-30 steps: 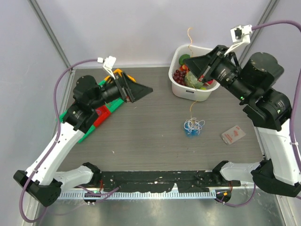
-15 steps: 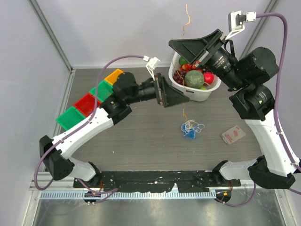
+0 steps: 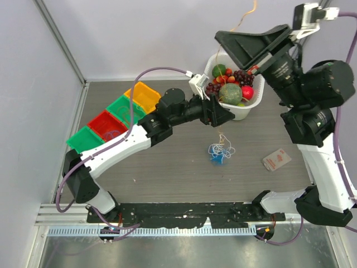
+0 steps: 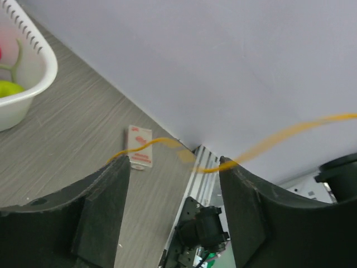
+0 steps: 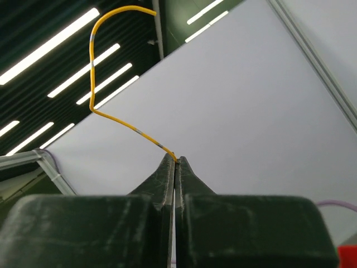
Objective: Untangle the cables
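Top external view puts your cables (image 3: 218, 152) bunched down at the tabletop (image 3: 167, 167), in front of the white basket (image 3: 242, 113). One yellow strand (image 5: 92, 72) rises to your right pincer (image 5: 175, 162), pressed together on it. Your left pincer (image 4: 175, 167) stands spread, that strand crossing its gap.

No text can be read anywhere. The white packet (image 3: 276, 159) at three o'clock on the table (image 3: 184, 167) carries red print, too small and blurred to make out in the top or left wrist view
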Action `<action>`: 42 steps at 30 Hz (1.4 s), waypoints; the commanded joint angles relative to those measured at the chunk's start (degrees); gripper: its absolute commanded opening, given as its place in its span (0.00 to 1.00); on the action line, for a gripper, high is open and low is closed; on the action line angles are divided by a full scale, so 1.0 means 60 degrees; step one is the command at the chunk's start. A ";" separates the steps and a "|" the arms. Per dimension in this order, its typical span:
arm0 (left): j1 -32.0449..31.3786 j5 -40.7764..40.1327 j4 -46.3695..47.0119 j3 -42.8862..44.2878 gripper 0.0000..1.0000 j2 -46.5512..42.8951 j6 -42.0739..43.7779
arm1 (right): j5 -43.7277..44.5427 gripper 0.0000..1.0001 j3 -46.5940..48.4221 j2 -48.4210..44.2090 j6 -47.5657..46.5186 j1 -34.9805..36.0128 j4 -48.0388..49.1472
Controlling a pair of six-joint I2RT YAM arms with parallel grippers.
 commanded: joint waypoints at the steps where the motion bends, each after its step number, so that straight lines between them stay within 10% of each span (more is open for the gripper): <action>1: 0.0032 -0.0579 0.0369 0.0602 0.65 0.0430 0.0118 | -0.0026 0.01 0.0906 -0.0026 0.0518 -0.0006 0.1520; 18: 0.0544 -0.0946 0.0135 -0.0436 0.45 0.1413 -0.0189 | 0.0252 0.01 0.3587 0.1293 0.1515 -0.0020 0.3263; 42: 0.1688 -0.0931 -0.0978 -0.3059 0.52 0.1076 -0.0001 | 0.0677 0.01 0.4539 0.1747 0.1808 -0.0005 0.4055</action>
